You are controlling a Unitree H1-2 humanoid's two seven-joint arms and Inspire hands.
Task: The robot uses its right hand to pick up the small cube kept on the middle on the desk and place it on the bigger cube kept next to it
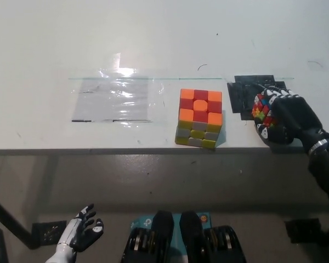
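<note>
Black right robot hand (285,121) is closing around the small cube (260,111), to the right of the bigger cube (199,118) and apart from it, so the grasp seems underway. Next, it likely needs lifting leftward onto the bigger cube's orange top. Both sit near the desk (153,38) front edge with open room between; the white left robot hand (79,234) rests below, fingers apart.

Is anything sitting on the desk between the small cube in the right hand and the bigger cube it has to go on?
Only a flat black sheet lies between the small cube, in the right hand, and the bigger cube.
</note>
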